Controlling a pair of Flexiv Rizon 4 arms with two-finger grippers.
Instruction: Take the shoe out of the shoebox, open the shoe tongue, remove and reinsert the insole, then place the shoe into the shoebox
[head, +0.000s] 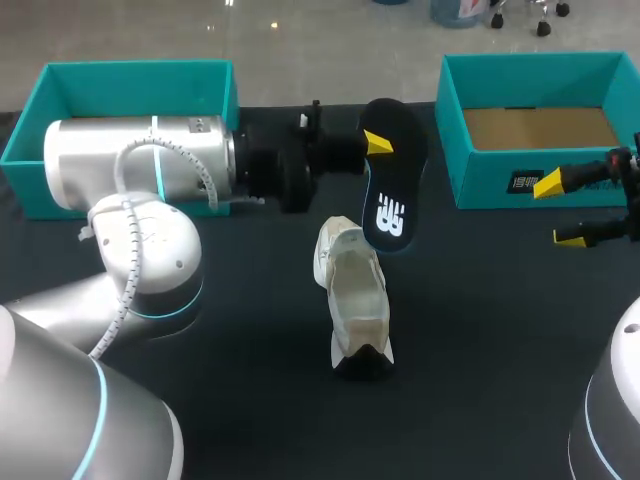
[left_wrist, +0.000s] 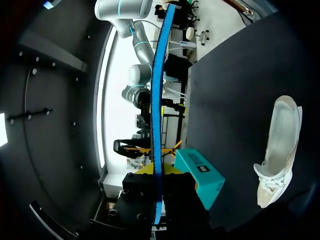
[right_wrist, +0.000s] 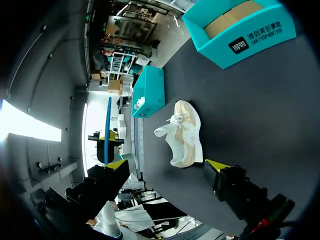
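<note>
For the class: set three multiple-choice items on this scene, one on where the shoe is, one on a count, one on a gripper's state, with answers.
1. Where is the white shoe?
A inside a shoebox
B on the table
C on the floor

2. How many teal shoeboxes are on the table?
A one
B two
C three

3. What state is the left gripper in?
A shut on the insole
B open and empty
C shut on the shoe

Answers:
1 B, the shoe lies on the dark table top, outside both boxes.
2 B, the left shoebox and the right shoebox stand at the rear.
3 A, its fingers clamp the insole above the table.
</note>
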